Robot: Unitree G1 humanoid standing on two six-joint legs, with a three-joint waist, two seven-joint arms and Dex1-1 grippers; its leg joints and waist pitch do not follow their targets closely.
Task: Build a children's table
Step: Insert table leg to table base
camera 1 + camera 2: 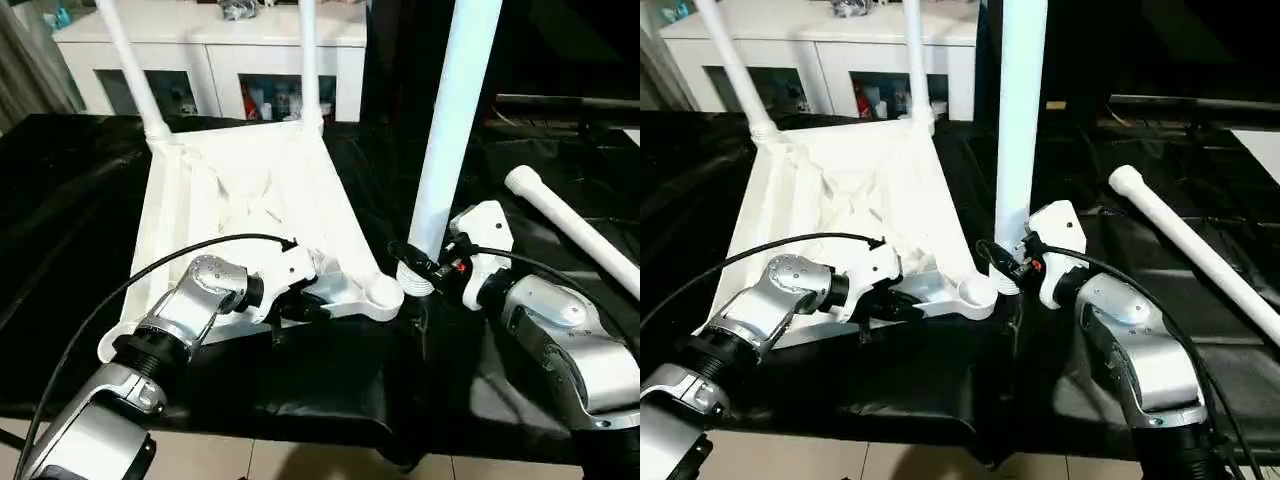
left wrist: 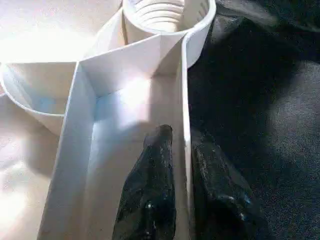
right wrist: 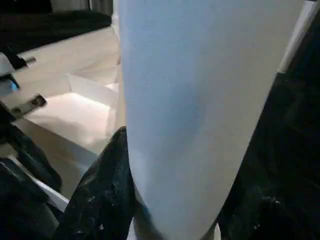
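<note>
The white tabletop [image 1: 250, 215] lies upside down on the black cloth, ribbed underside up. Two legs [image 1: 135, 65] stand in its far corner sockets. My left gripper [image 2: 182, 150] is shut on the tabletop's near rim wall [image 2: 186, 100], close to the empty near-right socket [image 1: 383, 291], whose inner threads show in the left wrist view. My right gripper [image 3: 175, 210] is shut on a third leg [image 1: 450, 130], held upright with its threaded end [image 1: 415, 280] just right of that socket. A fourth leg [image 1: 575, 225] lies on the cloth at the right.
A white cabinet [image 1: 215, 60] with glass doors stands behind the black-covered table [image 1: 60, 200]. The cloth's front edge [image 1: 300, 425] runs close below both forearms. A black cable [image 1: 150, 270] loops over my left forearm.
</note>
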